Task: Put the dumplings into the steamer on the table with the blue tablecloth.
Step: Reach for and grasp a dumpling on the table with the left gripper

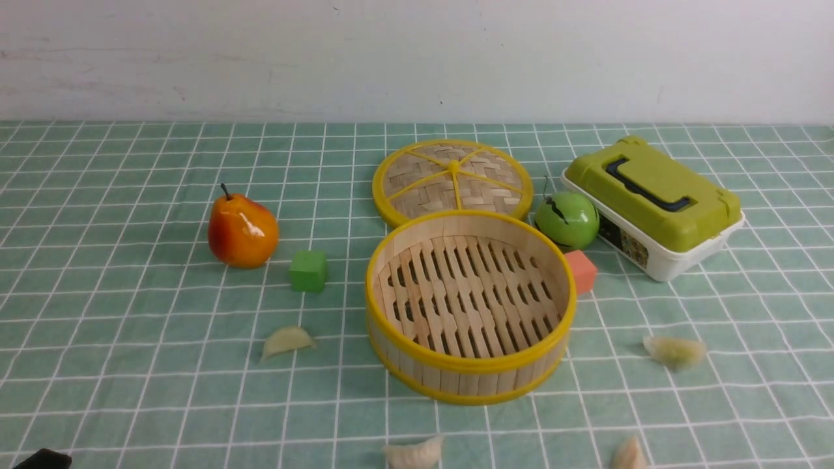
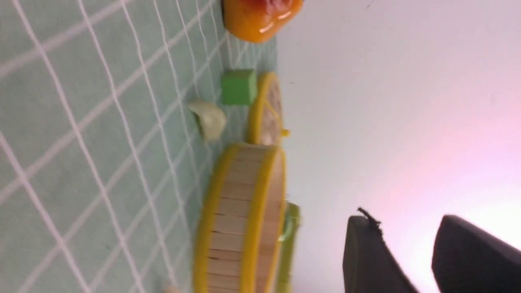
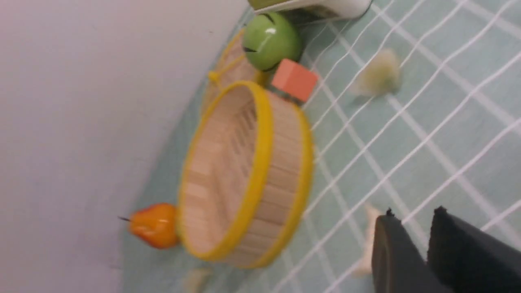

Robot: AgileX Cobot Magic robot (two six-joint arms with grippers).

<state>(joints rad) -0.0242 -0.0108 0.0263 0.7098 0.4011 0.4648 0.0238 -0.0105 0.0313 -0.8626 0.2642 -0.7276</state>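
Observation:
The steamer [image 1: 469, 306] stands empty in the middle of the table's blue tablecloth [image 1: 130, 365]. Several dumplings lie on the cloth around it: one to its left [image 1: 287, 340], one to its right [image 1: 674, 352], two by the near edge [image 1: 412, 453] [image 1: 629, 454]. My left gripper [image 2: 407, 228] is open and holds nothing, level with the steamer [image 2: 240, 219] and off to its side. My right gripper [image 3: 414, 215] is open by a narrow gap, above the cloth. A dumpling [image 3: 368, 240] lies just beyond one finger, partly hidden. Another dumpling [image 3: 378, 75] lies farther off.
The flat woven lid [image 1: 453, 179] lies behind the steamer. A pear [image 1: 242, 229] and a green cube [image 1: 308, 270] sit to the left. A green apple [image 1: 565, 219], an orange cube [image 1: 581, 271] and a green-lidded box [image 1: 651, 205] sit to the right.

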